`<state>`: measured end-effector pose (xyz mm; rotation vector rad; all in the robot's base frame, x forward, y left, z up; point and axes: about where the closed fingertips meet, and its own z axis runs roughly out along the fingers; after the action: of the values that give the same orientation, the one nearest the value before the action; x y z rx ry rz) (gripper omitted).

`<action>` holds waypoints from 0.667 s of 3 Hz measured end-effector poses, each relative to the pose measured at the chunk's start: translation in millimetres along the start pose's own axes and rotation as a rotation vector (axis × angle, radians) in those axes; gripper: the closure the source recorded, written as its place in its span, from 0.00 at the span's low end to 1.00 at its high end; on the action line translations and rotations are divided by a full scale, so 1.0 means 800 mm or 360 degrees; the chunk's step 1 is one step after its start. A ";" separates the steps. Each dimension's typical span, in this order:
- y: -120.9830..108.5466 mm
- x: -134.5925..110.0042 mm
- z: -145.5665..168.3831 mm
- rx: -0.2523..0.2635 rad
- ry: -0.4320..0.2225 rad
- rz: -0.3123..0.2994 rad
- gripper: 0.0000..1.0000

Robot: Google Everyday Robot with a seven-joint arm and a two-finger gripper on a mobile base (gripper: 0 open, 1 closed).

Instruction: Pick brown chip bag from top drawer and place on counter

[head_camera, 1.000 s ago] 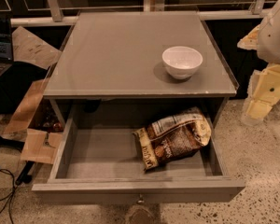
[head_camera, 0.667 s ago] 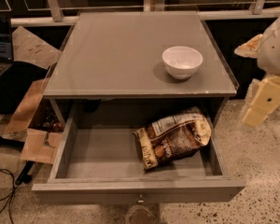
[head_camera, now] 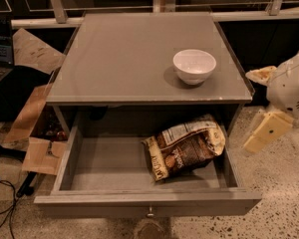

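The brown chip bag (head_camera: 185, 147) lies on its side in the right half of the open top drawer (head_camera: 109, 169), white label facing up. The drawer is pulled fully out, its knob (head_camera: 150, 213) at the front. The counter (head_camera: 134, 59) is the grey cabinet top above it. My gripper (head_camera: 260, 103) hangs to the right of the cabinet, beside the drawer's right wall, with its cream fingers (head_camera: 267, 130) spread apart and empty. It is clear of the bag and the drawer.
A white bowl (head_camera: 194, 66) stands on the right part of the counter. Cardboard boxes (head_camera: 37, 133) and cables (head_camera: 2, 193) lie on the floor at the left. A railing (head_camera: 139, 19) runs behind the cabinet. Speckled floor lies at the right.
My gripper has moved down and slightly left along the cabinet's right side, from counter height toward drawer height. The bag, bowl and drawer have not moved.
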<state>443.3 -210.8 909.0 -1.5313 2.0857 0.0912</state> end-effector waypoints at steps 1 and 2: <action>0.004 0.007 0.032 0.0011 -0.0049 0.0036 0.00; 0.009 -0.008 0.090 -0.0003 -0.0069 0.0073 0.00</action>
<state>465.9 -176.9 849.2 -1.4703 2.0877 0.1420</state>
